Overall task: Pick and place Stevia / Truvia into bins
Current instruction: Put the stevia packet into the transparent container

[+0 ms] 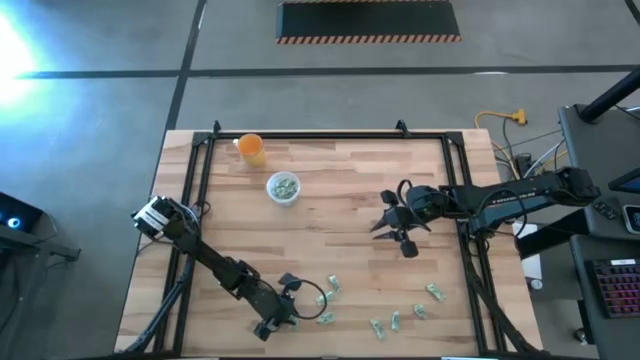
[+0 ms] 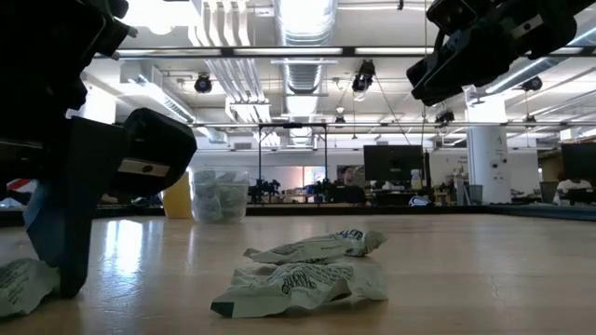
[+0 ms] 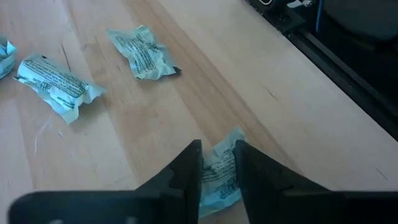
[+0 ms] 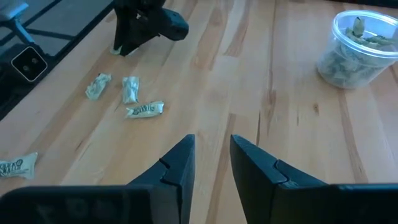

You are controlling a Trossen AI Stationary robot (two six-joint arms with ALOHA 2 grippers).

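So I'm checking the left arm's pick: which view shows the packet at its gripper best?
The left wrist view: the sachet lies between the left gripper fingers, print visible. The high view shows a speck, the low view only its edge, the right wrist view nothing clear.

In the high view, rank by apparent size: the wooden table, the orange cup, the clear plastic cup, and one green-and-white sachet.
1. Wooden table, by far the largest.
2. Clear plastic cup holding sachets, and orange cup: they look about alike, so no ranking between them.
3. Green-and-white paper sachet, the smallest.
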